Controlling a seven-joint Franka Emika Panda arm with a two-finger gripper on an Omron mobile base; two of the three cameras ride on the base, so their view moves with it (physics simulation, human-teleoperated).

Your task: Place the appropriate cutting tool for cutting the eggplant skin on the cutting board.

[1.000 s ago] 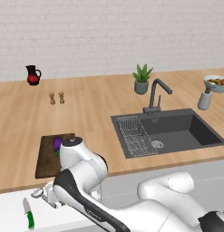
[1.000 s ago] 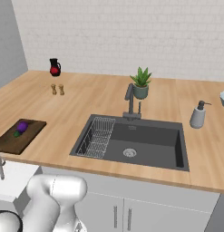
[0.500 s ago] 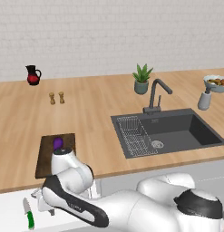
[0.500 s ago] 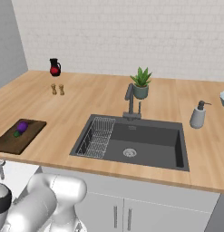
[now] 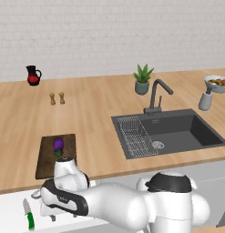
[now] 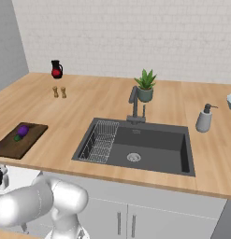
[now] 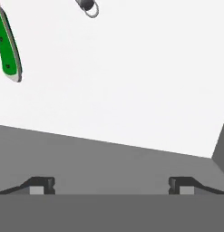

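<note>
We judge the peeler (image 7: 88,7) light, stiff and prob. slick, being bare metal. It is thin and lies flat on the white surface (image 7: 131,68), so the tips will need to come right down to the surface to catch it. Best hold, we think, is across the slim straight handle w/ the tips either side, not on the loop head, which could twist out. In the hand view we see little more than the loop end and a bit of dark handle at the top edge, so we can't read its full lie.

The gripper (image 7: 111,185) is empty and spread wide; both tips show well apart at the bottom of the hand view w/ nothing between them. The peeler sits far up that view and a bit left of the midline between the tips, well apart from them. The green-handled knife (image 7: 7,50) lies at the left edge, also well clear; we want to avoid that one.

In the left base view the cutting board (image 5: 45,161) lies at the near left of the counter (image 5: 95,118) w/ the eggplant (image 5: 58,145) on its far half. The knife lies on the white surface below the counter edge.
</note>
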